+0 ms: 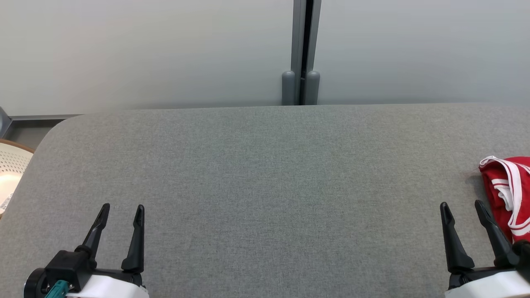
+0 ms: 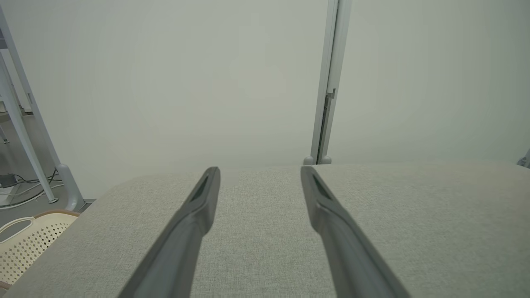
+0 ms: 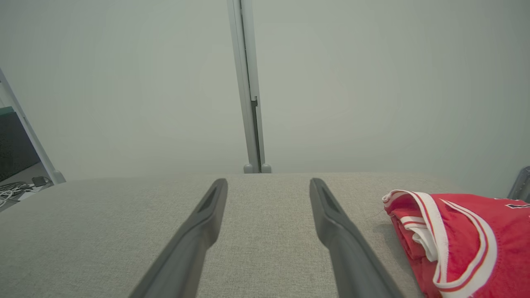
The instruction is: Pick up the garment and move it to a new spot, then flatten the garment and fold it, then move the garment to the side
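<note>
The garment [image 1: 510, 194] is a red sports top with white trim, lying folded at the right edge of the grey cloth table [image 1: 265, 174]; it also shows in the right wrist view as the garment [image 3: 468, 244], lower right. My right gripper [image 1: 463, 205] stands open just to its left, over the table's near right, nothing between its fingers. My right gripper [image 3: 269, 182] points at the far wall. My left gripper [image 1: 123, 207] is open at the near left, far from the garment. In its own view my left gripper [image 2: 261, 170] is empty too.
A pale perforated basket [image 1: 10, 169] stands off the table's left edge, seen also as the basket [image 2: 29, 244]. Grey wall panels with a vertical post [image 1: 301, 54] close the far side. Cables and a frame leg [image 2: 25, 124] are on the floor at left.
</note>
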{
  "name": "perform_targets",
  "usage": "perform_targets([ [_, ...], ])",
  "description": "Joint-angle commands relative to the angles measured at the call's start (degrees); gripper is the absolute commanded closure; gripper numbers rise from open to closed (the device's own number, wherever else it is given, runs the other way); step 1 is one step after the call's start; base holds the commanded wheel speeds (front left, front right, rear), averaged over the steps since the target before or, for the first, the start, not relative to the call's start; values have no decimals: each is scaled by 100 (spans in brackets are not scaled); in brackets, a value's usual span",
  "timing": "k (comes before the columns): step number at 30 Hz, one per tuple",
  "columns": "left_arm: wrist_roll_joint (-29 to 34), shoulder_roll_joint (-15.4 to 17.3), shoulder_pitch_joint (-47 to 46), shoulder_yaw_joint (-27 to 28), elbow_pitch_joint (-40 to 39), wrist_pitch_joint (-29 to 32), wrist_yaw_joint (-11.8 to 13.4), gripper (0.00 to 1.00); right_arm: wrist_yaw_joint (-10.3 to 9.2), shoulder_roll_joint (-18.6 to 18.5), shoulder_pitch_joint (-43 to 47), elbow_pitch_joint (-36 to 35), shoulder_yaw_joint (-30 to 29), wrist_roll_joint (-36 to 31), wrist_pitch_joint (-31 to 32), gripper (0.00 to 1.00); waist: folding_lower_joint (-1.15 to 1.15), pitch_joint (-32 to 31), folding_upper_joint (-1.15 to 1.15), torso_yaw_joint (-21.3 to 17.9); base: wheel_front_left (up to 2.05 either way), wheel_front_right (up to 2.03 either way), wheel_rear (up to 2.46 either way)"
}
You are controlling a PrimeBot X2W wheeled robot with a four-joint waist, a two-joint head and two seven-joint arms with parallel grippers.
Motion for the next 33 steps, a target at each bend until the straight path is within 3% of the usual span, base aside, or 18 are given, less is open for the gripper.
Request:
perform_targets([
  [1, 50, 40, 48, 28, 25, -22, -15, 0, -11, 19, 67, -32, -4, -16, 12, 0, 0, -19, 0, 4, 0, 0, 0],
  [33, 115, 18, -127, 20, 406, -22, -104, 0, -11, 44, 101, 60, -98, -88, 49, 0, 0, -80, 0, 50, 0, 0, 0],
])
